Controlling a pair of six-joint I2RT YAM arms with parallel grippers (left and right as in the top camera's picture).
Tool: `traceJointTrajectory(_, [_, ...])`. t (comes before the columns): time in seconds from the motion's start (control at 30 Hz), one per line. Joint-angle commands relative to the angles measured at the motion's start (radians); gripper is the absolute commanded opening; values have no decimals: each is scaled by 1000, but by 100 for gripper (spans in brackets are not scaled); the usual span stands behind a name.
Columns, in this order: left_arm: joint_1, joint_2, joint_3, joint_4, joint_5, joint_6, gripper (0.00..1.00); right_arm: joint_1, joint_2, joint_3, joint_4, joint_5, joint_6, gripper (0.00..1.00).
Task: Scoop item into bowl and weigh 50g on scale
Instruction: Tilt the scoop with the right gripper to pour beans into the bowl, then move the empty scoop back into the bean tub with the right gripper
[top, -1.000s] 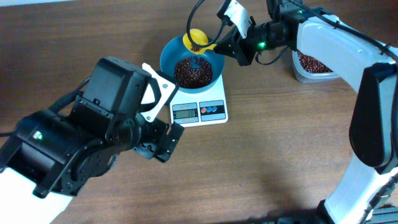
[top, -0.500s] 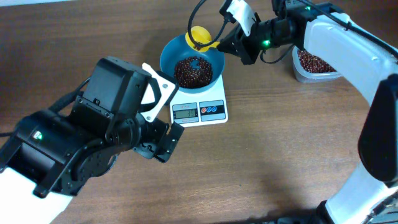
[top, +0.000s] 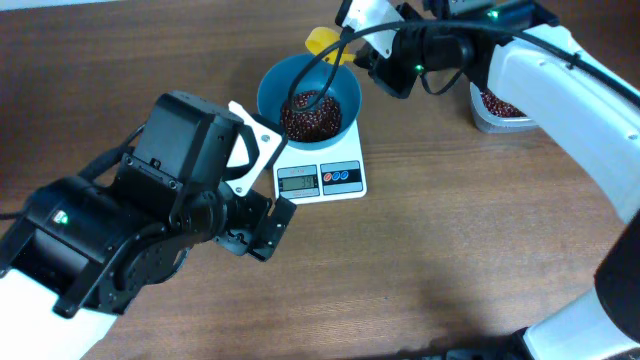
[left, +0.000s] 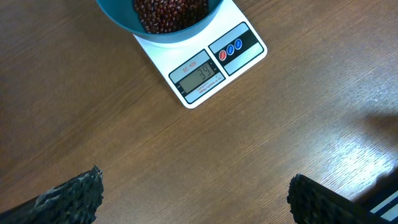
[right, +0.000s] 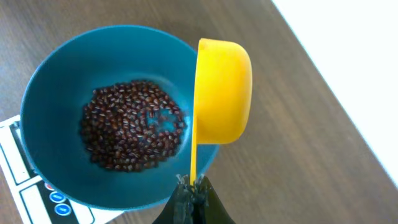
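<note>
The teal-blue bowl (top: 345, 93) stands on the white scale (top: 355, 189) and holds a heap of dark red-brown beans (top: 312, 114). The scale's display (left: 199, 77) reads 39. My right gripper (top: 362, 58) is shut on the handle of a yellow scoop (top: 322, 42), held tipped on its side at the bowl's far rim; in the right wrist view the scoop (right: 222, 93) hangs past the bowl's (right: 43, 93) right edge. My left gripper (left: 196, 199) is open and empty above bare table in front of the scale.
A clear tub (top: 493, 121) with more beans stands at the back right, partly hidden under my right arm. My bulky left arm (top: 150, 230) covers the table's left front. A white surface (right: 354, 56) lies beyond the table's edge.
My right gripper has lifted the yellow scoop up and back from over the bowl to its far rim. The left arm has not moved.
</note>
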Motion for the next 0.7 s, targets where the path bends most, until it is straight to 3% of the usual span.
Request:
traceJointTrajectory(0.0, [5,-2,22,2,-7,8,99,3,-80,14,4,32,-31,4])
traceJointTrajectory(0.27, [5,-2,22,2,-7,8,99,-7,-224,14,32,35,-31,4])
traceJointTrajectory(0.43, [5,-2,22,2,-6,8,99,-154,-318,14,91,204,-27,4])
traceJointTrajectory(0.5, [5,-2,22,1,-6,8,99,-269,-320,14,42,336,-27,4])
traceJointTrajectory(0.67, [5,-2,22,2,-6,8,99,-440,-252,14,-239,346,-26,4])
